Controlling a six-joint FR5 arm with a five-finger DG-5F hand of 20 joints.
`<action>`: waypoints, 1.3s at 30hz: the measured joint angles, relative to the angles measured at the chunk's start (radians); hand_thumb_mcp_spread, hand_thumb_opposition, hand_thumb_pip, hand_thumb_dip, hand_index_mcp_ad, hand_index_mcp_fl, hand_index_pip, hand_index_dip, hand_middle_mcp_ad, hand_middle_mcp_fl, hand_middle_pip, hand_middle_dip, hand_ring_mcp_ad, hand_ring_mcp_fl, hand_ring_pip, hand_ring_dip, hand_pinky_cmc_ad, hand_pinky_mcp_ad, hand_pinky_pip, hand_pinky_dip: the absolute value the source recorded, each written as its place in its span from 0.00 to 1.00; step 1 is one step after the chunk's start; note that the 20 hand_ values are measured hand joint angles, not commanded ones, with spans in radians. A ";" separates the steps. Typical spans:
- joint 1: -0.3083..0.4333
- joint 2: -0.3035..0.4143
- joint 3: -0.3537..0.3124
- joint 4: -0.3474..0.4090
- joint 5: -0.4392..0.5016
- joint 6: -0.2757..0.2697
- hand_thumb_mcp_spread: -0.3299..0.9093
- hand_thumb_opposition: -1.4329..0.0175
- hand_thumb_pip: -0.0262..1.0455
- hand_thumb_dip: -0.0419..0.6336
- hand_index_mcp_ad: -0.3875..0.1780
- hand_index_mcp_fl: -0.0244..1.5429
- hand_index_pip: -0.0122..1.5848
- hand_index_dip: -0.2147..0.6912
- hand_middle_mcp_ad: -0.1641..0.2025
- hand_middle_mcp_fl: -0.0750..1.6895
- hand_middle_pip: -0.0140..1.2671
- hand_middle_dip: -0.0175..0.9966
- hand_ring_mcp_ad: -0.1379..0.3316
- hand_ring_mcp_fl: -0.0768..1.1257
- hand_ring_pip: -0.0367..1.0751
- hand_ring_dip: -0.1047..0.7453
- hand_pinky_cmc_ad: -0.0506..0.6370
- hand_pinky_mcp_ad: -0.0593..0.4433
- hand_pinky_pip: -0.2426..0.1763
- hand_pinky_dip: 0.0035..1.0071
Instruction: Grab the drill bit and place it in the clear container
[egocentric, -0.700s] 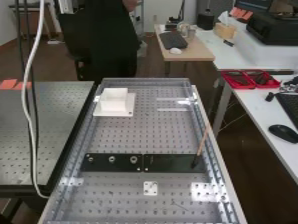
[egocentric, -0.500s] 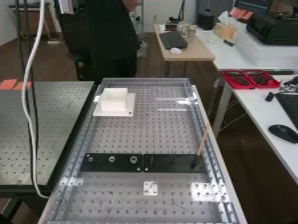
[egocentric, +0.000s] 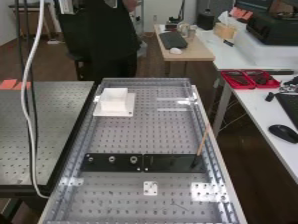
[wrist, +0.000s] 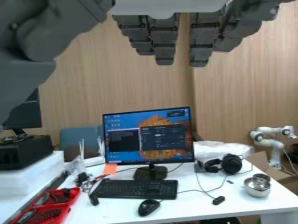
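High view, near end first. Lower middle of the frame: small white square plate with holes (egocentric: 150, 188), flat on the long perforated metal bench (egocentric: 120, 200). Behind it, a black strip (egocentric: 173, 163) lies crosswise, bearing three small round metal fittings (egocentric: 112, 159) on its left half. A thin tan stick with a dark lower end (egocentric: 202, 142) stands tilted at the strip's right end. Drill bit: I cannot tell whether it is one of the fittings; they are too small to identify. Farther along, upper right part of the bench: clear rectangular container (egocentric: 173, 104), mostly made out by its bright edges. To its left, a white block on a square base (egocentric: 114, 100). Right side of the frame: white desk (egocentric: 256, 102) with red plastic trays (egocentric: 250, 79) and black computer mouse (egocentric: 284, 133).

Wrist view, nearest first. Dark grey robot hand (wrist: 163, 37): fingers extended and apart from the thumb, open, gripping nothing. Beyond it, on the desk, the mouse sits near a black keyboard (wrist: 136, 189); a shiny metal bowl (wrist: 257, 185) and black headphones (wrist: 226, 164) lie to one side. Behind the keyboard, a lit monitor (wrist: 148, 135) stands upright. Farthest, a pale wood-panelled wall (wrist: 86, 95).
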 joint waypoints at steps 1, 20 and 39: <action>-0.001 -0.001 0.000 0.001 -0.004 0.001 0.34 0.52 0.24 0.08 0.88 0.03 0.05 0.19 0.78 0.06 0.12 0.04 0.74 0.17 0.11 0.07 0.26 0.39 0.28 0.12; 0.003 -0.009 -0.113 0.136 0.090 -0.038 0.35 0.49 0.24 0.08 0.92 0.04 0.06 0.20 0.83 0.06 0.12 0.04 0.81 0.16 0.11 0.07 0.30 0.45 0.23 0.13; -0.031 -0.100 -0.255 0.286 0.133 0.068 0.36 0.49 0.30 0.08 0.92 0.04 0.05 0.29 0.82 0.06 0.12 0.04 0.81 0.16 0.11 0.07 0.31 0.45 0.23 0.15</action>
